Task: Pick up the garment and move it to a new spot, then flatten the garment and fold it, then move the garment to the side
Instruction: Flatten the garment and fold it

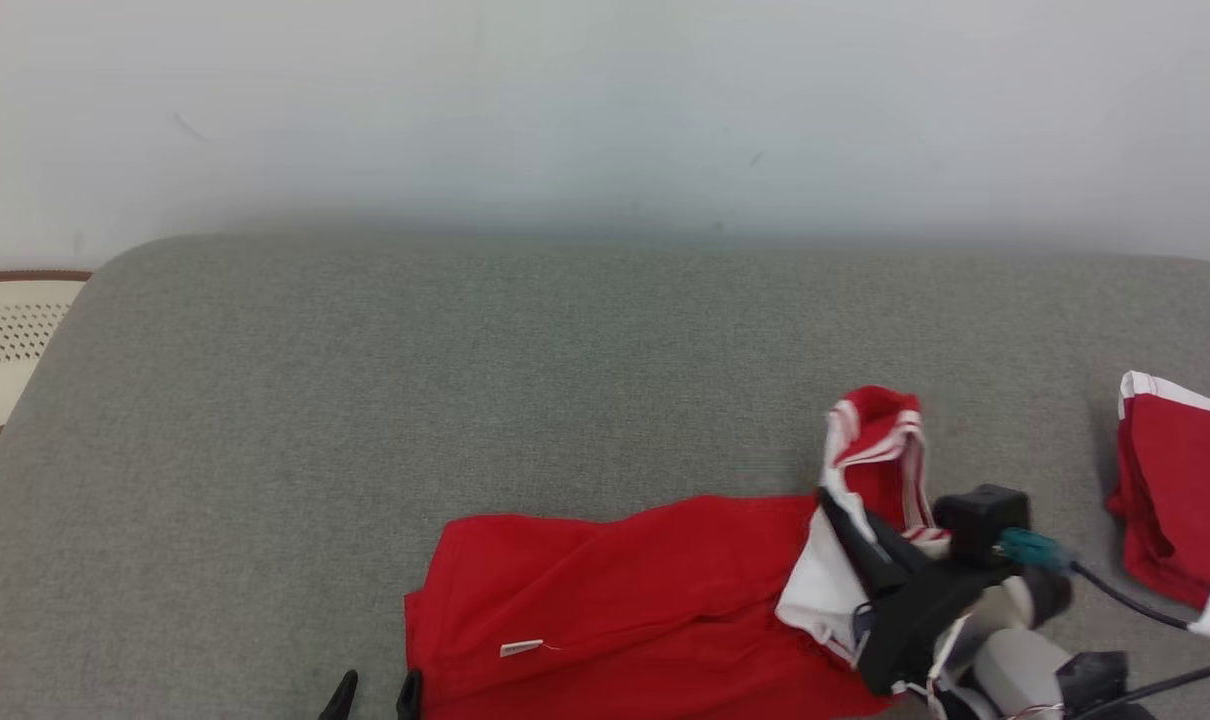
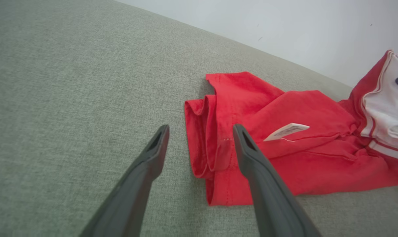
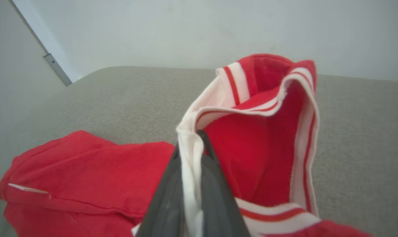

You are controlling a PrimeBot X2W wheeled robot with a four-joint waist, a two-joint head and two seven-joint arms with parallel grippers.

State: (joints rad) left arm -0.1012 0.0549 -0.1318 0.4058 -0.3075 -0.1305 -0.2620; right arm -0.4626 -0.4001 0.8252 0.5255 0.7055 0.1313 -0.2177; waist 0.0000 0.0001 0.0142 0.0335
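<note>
Our right claw [image 3: 190,142] was pinched shut on the garment [image 1: 645,600] by its white collar band, collar raised above the cushion [image 1: 365,400]. The rest lay flat to that claw's left. Our left claw [image 2: 200,131] hung open with the hem beside its right finger and the tag [image 2: 286,131] just right of it.

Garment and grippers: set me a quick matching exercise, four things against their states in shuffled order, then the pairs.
Things:
1 left gripper
2 right gripper
3 white tag
4 second red garment

States:
A shut on the garment at its white trim
B lying apart to the right on the grey cushion
C open at the garment's hem
D lying on red fabric

Pairs: 1-C, 2-A, 3-D, 4-B.
</note>
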